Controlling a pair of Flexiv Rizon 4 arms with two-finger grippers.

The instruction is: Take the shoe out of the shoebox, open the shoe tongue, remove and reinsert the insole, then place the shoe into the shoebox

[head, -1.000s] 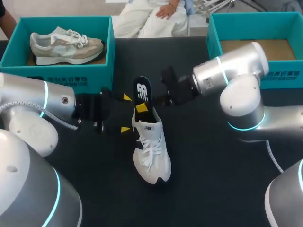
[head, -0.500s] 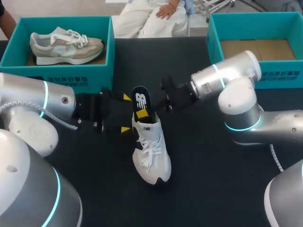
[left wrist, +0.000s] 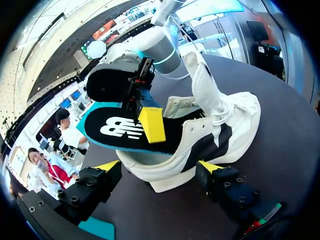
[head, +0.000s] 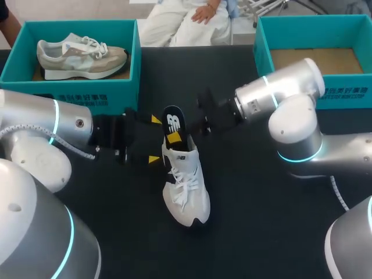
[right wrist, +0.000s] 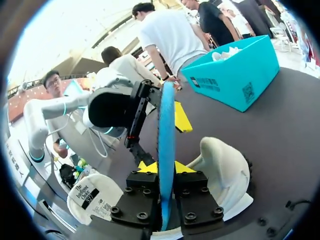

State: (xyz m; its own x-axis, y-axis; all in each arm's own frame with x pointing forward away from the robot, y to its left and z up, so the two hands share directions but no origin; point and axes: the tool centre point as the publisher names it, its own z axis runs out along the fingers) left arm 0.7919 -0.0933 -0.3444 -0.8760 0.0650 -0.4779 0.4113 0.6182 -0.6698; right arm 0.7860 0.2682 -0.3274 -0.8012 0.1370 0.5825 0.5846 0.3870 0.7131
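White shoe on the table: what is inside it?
A black, blue-edged insole sticks out of the white lace-up shoe, clamped by the right pincer; its front end is hidden.

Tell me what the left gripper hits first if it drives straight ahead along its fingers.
Most likely the white shoe, at its heel, which lies just ahead of the left gripper, whose fingers stand open.

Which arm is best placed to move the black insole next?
Probably right: the right gripper is shut on the insole sticking out of the white shoe; the left gripper sits open just short of its heel.
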